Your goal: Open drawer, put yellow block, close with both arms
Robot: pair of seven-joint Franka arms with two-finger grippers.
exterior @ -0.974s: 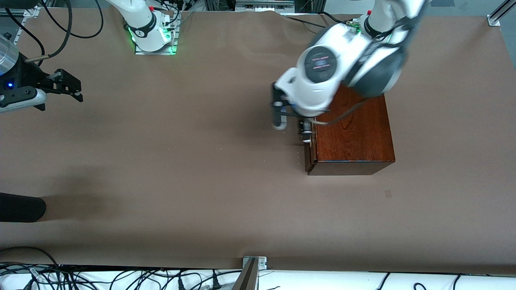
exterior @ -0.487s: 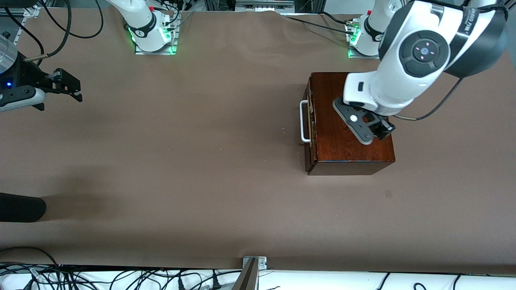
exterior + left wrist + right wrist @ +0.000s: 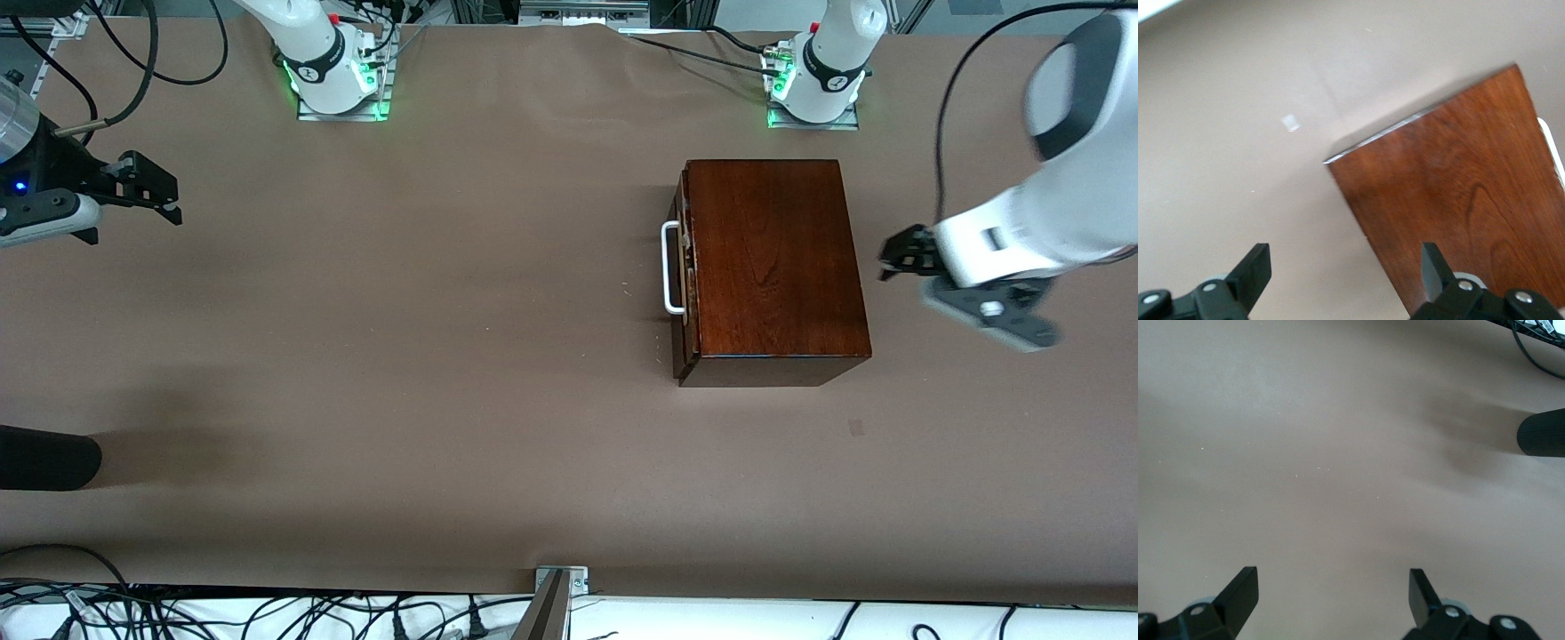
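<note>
The left arm's black two-finger gripper (image 3: 892,258) hangs in the air over bare table just beside the wooden box, toward the left arm's end of the table; its fingers (image 3: 1253,267) stand spread apart with nothing between them, one finger over the brown table covering (image 3: 444,356) and the other over the edge of the box top. The right arm's black two-finger gripper (image 3: 169,197) waits over bare covering at the right arm's end of the table, well apart from the box; its fingers (image 3: 1239,589) are likewise spread wide and empty. The glossy dark mahogany wooden box (image 3: 773,258) sits on the table near the left arm's base. The drawer with the dark reddish-brown front (image 3: 683,267) is pushed in, its front flush with the box on the side that faces the right arm's end of the table. The white U-shaped bar handle (image 3: 669,267) projects from that front, with no gripper touching it. A dark rounded object (image 3: 49,458) lies at the edge of the front view, nearer to the front camera than the right gripper.
</note>
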